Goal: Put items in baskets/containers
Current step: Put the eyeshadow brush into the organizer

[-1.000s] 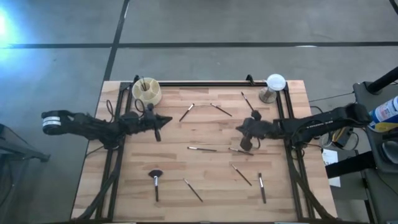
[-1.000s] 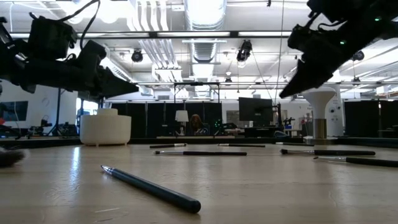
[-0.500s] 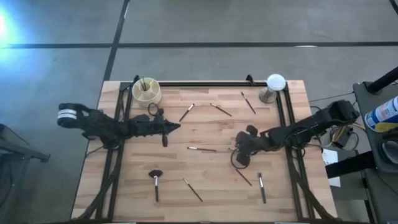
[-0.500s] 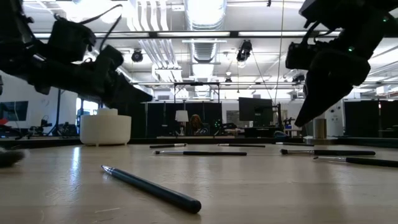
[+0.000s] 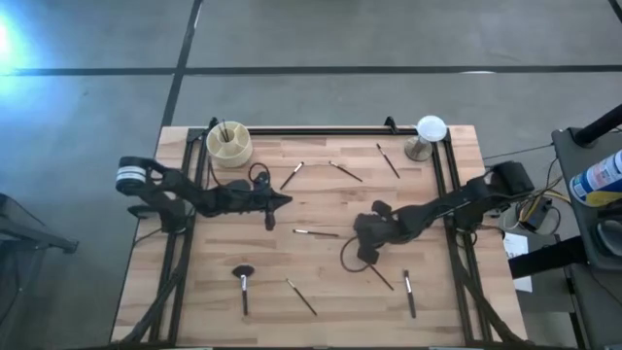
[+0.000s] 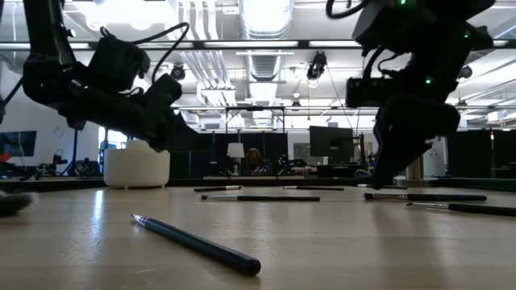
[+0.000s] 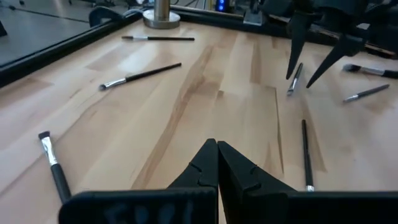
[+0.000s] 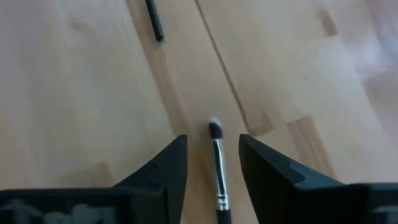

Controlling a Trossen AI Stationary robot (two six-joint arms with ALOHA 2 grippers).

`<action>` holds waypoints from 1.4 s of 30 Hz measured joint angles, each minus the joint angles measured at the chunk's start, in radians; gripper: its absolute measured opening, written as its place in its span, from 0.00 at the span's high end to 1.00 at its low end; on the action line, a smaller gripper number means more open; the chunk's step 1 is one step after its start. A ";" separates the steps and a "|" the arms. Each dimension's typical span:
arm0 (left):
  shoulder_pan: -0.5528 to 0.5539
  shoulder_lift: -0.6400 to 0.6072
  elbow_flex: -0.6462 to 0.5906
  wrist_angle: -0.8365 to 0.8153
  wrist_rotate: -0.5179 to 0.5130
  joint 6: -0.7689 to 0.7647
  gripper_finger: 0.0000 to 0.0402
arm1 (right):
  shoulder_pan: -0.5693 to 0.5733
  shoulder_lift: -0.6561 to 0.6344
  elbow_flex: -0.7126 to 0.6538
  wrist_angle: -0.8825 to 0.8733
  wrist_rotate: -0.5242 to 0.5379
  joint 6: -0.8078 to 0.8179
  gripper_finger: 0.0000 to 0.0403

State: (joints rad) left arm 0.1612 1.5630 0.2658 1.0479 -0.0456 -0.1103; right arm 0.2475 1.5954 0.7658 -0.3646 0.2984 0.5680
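Note:
Thin makeup brushes lie scattered on the wooden table: one [image 5: 316, 232] at mid-table, a fluffy-headed one [image 5: 243, 282] near the front, others [image 5: 292, 175] [image 5: 345, 171] farther back. The cream cup [image 5: 229, 144] stands at the far left with a brush upright in it. My right gripper [image 8: 212, 139] is open and tipped down over a dark-handled brush [image 8: 218, 177]. One finger stands on each side of the brush, apart from it. My left gripper [image 7: 217, 152] is shut, holds nothing, and hovers near level left of centre [image 5: 287, 201].
A white dome on a metal stand [image 5: 428, 131] occupies the far right corner. Black frame rails [image 5: 321, 130] run along the table's far, left and right sides. More brushes [image 5: 409, 292] [image 5: 301, 297] lie near the front edge. One long dark brush [image 6: 197, 244] is close to the low camera.
My right gripper has opened, tipped further downward and come down toward the table's left and near edge, over a brush. My left gripper, still shut, has reached toward the table's right, a little lower. No brush has moved.

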 joint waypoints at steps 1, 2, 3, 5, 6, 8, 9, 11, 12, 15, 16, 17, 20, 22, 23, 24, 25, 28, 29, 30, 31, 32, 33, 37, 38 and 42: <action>0.000 0.005 0.002 0.000 0.000 -0.002 1.00 | -0.003 0.018 0.012 -0.020 0.006 -0.001 0.65; 0.000 0.008 0.001 -0.003 0.000 -0.003 1.00 | -0.008 0.035 0.026 -0.032 0.017 -0.003 0.65; 0.000 0.014 0.004 -0.001 0.000 -0.004 1.00 | -0.014 0.050 0.036 -0.042 0.022 -0.003 0.66; 0.000 0.020 0.009 -0.001 0.000 -0.006 1.00 | -0.028 0.078 0.049 -0.071 0.022 -0.004 0.68; -0.001 0.020 0.008 -0.003 0.000 -0.007 1.00 | -0.034 0.086 0.057 -0.073 0.020 -0.007 0.69; -0.001 0.020 0.009 0.000 0.000 -0.008 1.00 | -0.041 0.100 0.064 -0.070 0.015 -0.023 0.71; -0.001 0.020 0.009 -0.001 0.000 -0.011 1.00 | -0.043 0.105 0.068 -0.073 0.010 -0.026 0.73; -0.001 0.020 0.010 -0.001 0.000 -0.015 1.00 | -0.045 0.105 0.069 -0.073 0.006 -0.042 0.76; -0.001 0.020 0.011 0.000 0.000 -0.016 1.00 | -0.046 0.104 0.069 -0.071 0.001 -0.044 0.78; -0.001 0.020 0.011 -0.001 0.000 -0.020 1.00 | -0.049 0.094 0.067 -0.075 -0.015 -0.049 0.86; -0.001 0.020 0.011 -0.001 0.000 -0.024 1.00 | -0.049 0.090 0.067 -0.075 -0.016 -0.051 0.88; 0.000 0.020 0.011 -0.001 0.000 -0.029 1.00 | -0.049 0.085 0.066 -0.077 -0.015 -0.053 0.91; 0.000 0.020 0.020 -0.002 -0.001 -0.021 1.00 | -0.052 0.071 0.063 -0.087 -0.007 -0.078 0.96; 0.000 0.020 0.037 -0.002 -0.005 0.010 1.00 | -0.055 0.056 0.063 -0.101 -0.007 -0.109 0.97; 0.000 0.020 0.049 -0.002 -0.012 0.031 1.00 | -0.056 0.046 0.063 -0.115 -0.007 -0.121 0.97; 0.000 0.020 0.063 -0.003 -0.018 0.038 1.00 | -0.059 0.035 0.063 -0.126 -0.008 -0.127 0.97; 0.000 0.020 0.080 -0.002 -0.027 0.030 1.00 | -0.062 0.020 0.061 -0.129 -0.008 -0.131 0.97; 0.005 0.019 0.140 -0.020 -0.008 -0.020 1.00 | -0.067 -0.036 0.056 -0.118 0.009 -0.172 0.97; 0.005 0.019 0.162 -0.043 0.011 -0.017 1.00 | -0.067 -0.056 0.054 -0.107 0.023 -0.188 0.97; 0.004 0.019 0.185 -0.075 0.018 -0.014 1.00 | -0.066 -0.077 0.048 -0.091 0.037 -0.206 0.97; 0.001 0.019 0.206 -0.108 0.018 -0.015 1.00 | -0.065 -0.099 0.042 -0.065 0.048 -0.228 0.97; -0.001 0.019 0.227 -0.141 0.018 -0.012 1.00 | -0.065 -0.123 0.034 -0.030 0.058 -0.252 0.97; -0.002 0.019 0.246 -0.172 0.017 -0.001 1.00 | -0.066 -0.149 0.023 0.009 0.069 -0.279 0.97; -0.008 0.019 0.297 -0.218 0.012 0.027 0.94 | -0.076 -0.234 -0.032 0.196 0.072 -0.395 0.97; -0.011 0.019 0.305 -0.214 0.012 0.028 0.92 | -0.084 -0.251 -0.045 0.245 0.071 -0.422 0.97; -0.015 0.019 0.312 -0.141 0.014 0.042 0.81 | -0.133 -0.305 -0.095 0.405 0.067 -0.513 0.97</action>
State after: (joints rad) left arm 0.1463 1.5818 0.5774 0.9065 -0.0317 -0.0687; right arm 0.1142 1.2903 0.6713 0.0406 0.3651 0.0547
